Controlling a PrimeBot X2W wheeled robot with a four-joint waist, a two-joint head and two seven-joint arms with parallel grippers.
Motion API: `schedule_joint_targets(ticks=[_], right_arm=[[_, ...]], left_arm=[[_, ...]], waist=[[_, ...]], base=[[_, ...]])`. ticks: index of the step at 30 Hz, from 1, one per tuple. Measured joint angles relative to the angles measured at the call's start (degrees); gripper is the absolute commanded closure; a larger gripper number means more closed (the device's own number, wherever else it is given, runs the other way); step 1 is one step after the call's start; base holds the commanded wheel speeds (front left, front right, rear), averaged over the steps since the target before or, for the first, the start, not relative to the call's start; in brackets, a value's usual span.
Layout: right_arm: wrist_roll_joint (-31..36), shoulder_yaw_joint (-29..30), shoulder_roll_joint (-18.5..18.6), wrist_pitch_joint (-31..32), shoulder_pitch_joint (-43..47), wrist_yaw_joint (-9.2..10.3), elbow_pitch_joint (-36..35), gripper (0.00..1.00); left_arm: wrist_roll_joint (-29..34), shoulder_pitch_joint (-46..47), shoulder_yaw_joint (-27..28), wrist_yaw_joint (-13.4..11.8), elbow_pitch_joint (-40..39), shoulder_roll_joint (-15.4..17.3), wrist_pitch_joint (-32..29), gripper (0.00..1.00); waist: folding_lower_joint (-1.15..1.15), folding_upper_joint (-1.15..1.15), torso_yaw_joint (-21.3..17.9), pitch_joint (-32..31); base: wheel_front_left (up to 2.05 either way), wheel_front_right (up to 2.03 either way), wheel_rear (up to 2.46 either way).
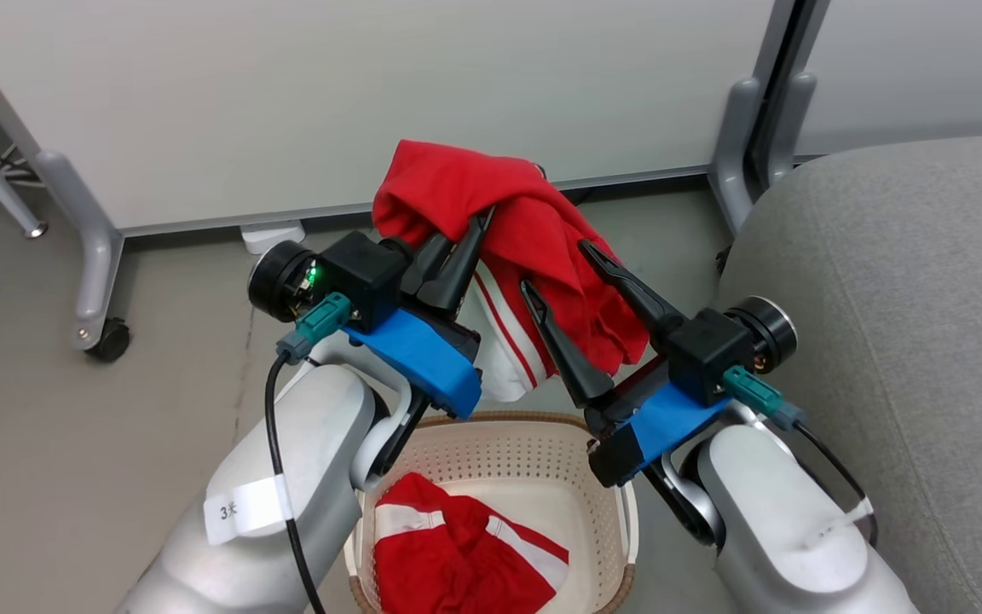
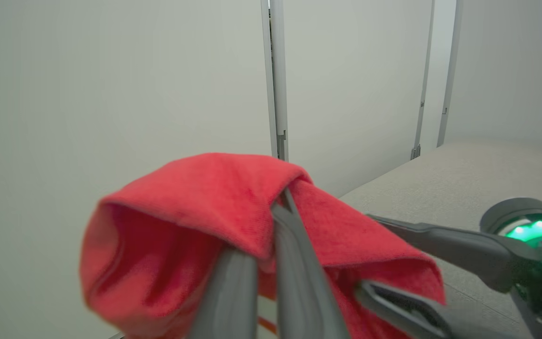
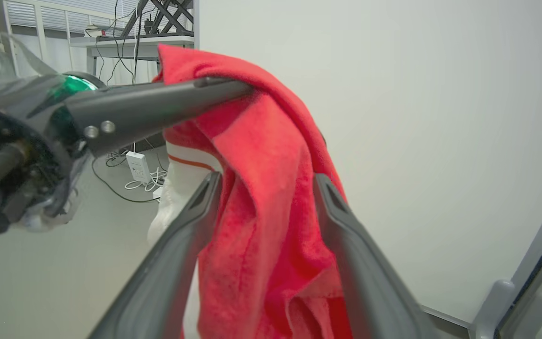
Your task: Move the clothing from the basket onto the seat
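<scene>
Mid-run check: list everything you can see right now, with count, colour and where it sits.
lifted garment: one, red with white stripes, hanging above the basket
garment in basket: one, red with white stripes, on the basket's bottom
basket: one, cream with a brown rim, on the floor below the grippers
sofa: one, light grey, right of the basket
partition panels: at least two, white, behind everything
panel legs: several, grey, on the floor
power block: one, white, at the foot of a panel
floor: grey
left gripper: one, dark fingers, shut on the lifted garment
right gripper: one, dark fingers, open, cloth hanging between them
</scene>
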State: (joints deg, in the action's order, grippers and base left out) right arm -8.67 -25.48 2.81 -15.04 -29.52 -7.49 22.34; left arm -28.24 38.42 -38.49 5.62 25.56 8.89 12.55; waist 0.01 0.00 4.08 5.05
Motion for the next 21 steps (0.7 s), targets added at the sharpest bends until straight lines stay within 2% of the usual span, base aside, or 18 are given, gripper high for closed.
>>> schedule_joint_targets(ticks=[9, 10, 11, 12, 21], right_arm=[[-1.4, -1.5, 0.0, 0.0, -5.6, 0.00, 8.5, 0.00], [-2.1, -1.7, 0.0, 0.0, -5.8, 0.00, 9.1, 0.56], [-2.5, -1.8, 0.0, 0.0, -6.0, 0.00, 9.5, 0.91], [-2.9, -1.9, 0.0, 0.0, -6.3, 0.00, 9.8, 1.00], [-3.7, -2.6, 0.0, 0.0, -6.8, 0.00, 10.1, 1.00]], left_arm=[[0.0, 1.7, -1.4, 0.3, 0.2, -1.9, 0.7, 1.00], [0.0, 1.7, -1.5, 0.3, 0.3, -2.0, 0.7, 1.00], [0.0, 1.7, -1.6, 0.3, 0.4, -2.1, 0.8, 1.00], [0.0, 1.8, -1.6, 0.4, 0.5, -2.1, 0.9, 1.00], [-0.4, 1.9, -1.8, 0.5, 1.6, -2.1, 1.4, 1.00]], waist=[[0.00, 0.00, 2.7, 1.9], [0.00, 0.00, 2.9, 1.9], [0.00, 0.00, 3.0, 1.9], [0.00, 0.00, 3.1, 1.9], [0.00, 0.00, 3.1, 1.7]], base=[[0.00, 0.00, 0.00], [0.00, 0.00, 0.00], [0.00, 0.00, 0.00], [0.00, 0.00, 0.00], [0.00, 0.00, 0.00]])
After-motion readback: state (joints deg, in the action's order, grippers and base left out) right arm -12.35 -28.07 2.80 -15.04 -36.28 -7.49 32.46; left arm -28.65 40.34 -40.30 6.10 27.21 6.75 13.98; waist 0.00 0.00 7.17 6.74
